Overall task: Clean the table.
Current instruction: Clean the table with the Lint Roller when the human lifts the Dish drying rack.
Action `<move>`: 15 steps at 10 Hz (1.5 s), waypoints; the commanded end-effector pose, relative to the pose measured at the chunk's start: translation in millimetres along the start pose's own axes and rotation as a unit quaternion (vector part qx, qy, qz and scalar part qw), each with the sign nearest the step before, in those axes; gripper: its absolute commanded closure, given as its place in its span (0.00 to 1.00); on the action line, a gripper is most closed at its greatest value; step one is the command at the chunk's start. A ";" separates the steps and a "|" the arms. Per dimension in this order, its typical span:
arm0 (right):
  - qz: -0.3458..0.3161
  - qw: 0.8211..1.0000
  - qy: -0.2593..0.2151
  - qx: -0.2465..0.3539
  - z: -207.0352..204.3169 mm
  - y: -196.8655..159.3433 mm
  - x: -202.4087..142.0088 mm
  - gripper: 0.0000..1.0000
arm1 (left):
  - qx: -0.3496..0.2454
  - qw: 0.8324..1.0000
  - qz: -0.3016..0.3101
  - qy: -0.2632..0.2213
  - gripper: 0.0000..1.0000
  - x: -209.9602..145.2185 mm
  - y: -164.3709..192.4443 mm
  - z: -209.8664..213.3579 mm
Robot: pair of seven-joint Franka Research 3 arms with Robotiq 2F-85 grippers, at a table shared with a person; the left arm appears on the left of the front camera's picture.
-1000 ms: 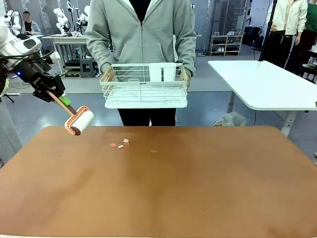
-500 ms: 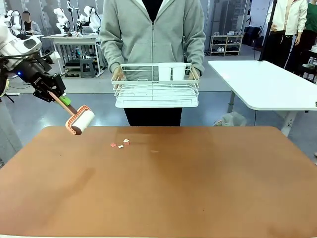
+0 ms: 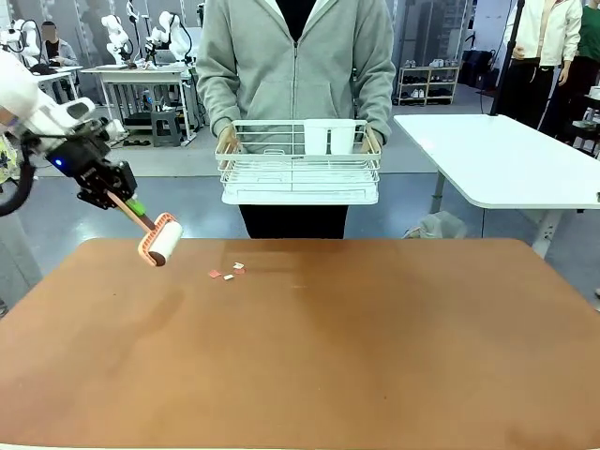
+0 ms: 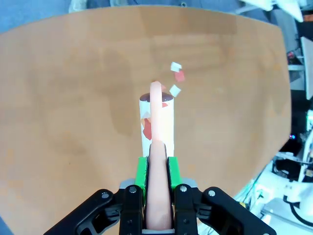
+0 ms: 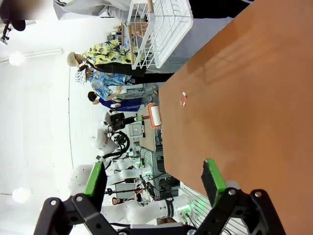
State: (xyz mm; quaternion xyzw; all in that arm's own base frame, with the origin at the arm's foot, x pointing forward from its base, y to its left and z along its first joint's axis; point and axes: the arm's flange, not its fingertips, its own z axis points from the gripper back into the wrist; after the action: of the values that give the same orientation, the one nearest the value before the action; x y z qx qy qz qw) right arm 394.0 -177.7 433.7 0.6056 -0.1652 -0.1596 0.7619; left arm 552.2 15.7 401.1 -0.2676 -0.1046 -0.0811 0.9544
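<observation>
I am looking across the table (image 3: 375, 356), the wide reddish-brown top lying in front of me. My left gripper (image 3: 129, 204) is clamping the peach handle of a lint roller (image 3: 161, 241), its green pads pressing on both sides of the handle in the left wrist view. The roller is hanging tilted over the table's 10 o'clock corner; I cannot tell whether it is touching the surface. A few paper scraps (image 3: 227, 273) are lying at about 11 o'clock, just beside the roller. My right gripper (image 5: 152, 176) is standing wide, gripping nothing. At 12 o'clock, beyond the far edge, a person is holding a white wire rack (image 3: 300, 164) with both hands.
</observation>
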 end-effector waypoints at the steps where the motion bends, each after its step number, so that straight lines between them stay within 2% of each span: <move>1: 0.000 1.000 -0.003 0.004 -0.2 2.5 -3.5 0.00 | 0.005 1.000 0.019 -0.012 0.79 0.6 -1.4 -27.3; 4: 0.000 1.000 -0.003 0.004 -0.2 2.5 -3.5 0.00 | 0.010 0.998 0.051 -0.018 0.79 4.3 7.4 -62.0; 6: 0.000 1.000 -0.003 0.004 -0.2 2.5 -3.5 0.00 | 0.009 0.998 0.059 -0.032 0.79 11.8 11.2 -71.2; 10: 0.000 1.000 -0.003 0.004 -0.2 2.5 -3.5 0.00 | 0.010 0.997 0.069 -0.023 0.79 24.5 12.3 -90.7; 15: 0.000 1.000 -0.003 0.004 -0.2 2.5 -3.5 0.00 | 0.020 0.996 0.085 -0.008 0.79 32.9 -7.4 -113.2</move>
State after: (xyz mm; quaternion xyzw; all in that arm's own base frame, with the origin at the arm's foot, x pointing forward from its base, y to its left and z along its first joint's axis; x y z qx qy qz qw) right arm 394.0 -177.6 433.8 0.6056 -0.1652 -0.1595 0.7620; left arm 592.4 -43.7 322.8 -0.2695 -0.0885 0.0003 0.9589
